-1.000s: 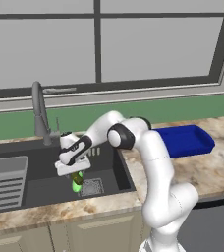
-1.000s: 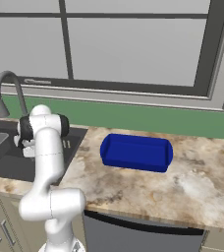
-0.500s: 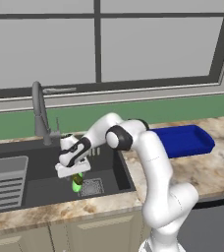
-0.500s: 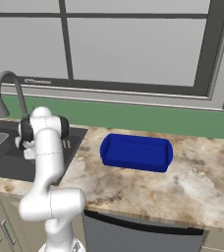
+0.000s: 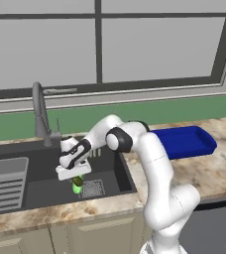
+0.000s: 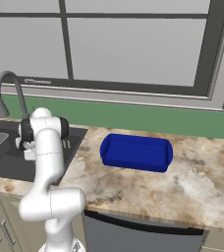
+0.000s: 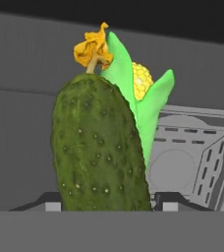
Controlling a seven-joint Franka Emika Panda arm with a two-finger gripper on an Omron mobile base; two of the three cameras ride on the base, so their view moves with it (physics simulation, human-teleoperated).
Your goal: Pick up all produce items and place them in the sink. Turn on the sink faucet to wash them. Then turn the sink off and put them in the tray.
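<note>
Two produce items sit low in your sink (image 5: 40,186), right under the hand. In the hand view a dark, bumpy cucumber (image 7: 99,152) stands between the gripper (image 7: 104,206) tips, with a corn cob (image 7: 141,96) in bright green husk just behind it, next to the square drain grate (image 7: 190,162). You cannot tell from the pictures whether the fingers are pressing the cucumber or merely flanking it — the tips are mostly hidden behind it. From the left base view the gripper (image 5: 77,179) hangs inside the basin beside the grate (image 5: 92,188), near the faucet (image 5: 41,114). The blue tray (image 5: 184,142) rests on the counter (image 6: 182,187) to the right, well apart from the sink.
</note>
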